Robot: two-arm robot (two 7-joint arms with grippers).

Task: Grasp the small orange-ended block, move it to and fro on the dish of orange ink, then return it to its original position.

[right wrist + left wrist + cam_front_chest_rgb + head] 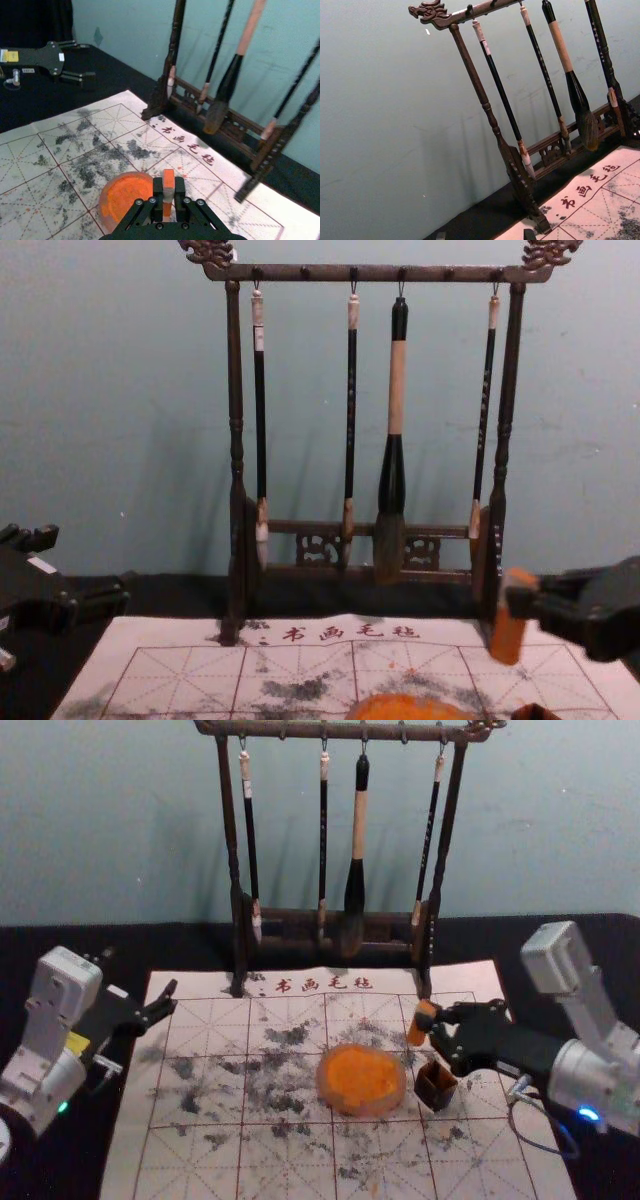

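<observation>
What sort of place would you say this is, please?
Probably a calligraphy practice spot, perhaps for robot trials: brushes hang from a wooden rack, a gridded mat holds a dish of orange ink, and the right gripper holds an orange-ended block over the mat.

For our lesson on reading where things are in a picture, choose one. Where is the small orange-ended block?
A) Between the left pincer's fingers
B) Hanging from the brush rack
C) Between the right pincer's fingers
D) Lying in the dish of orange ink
C: the block is clamped between the two fingers of the right pincer, while the left pincer is open with nothing in it.
</observation>
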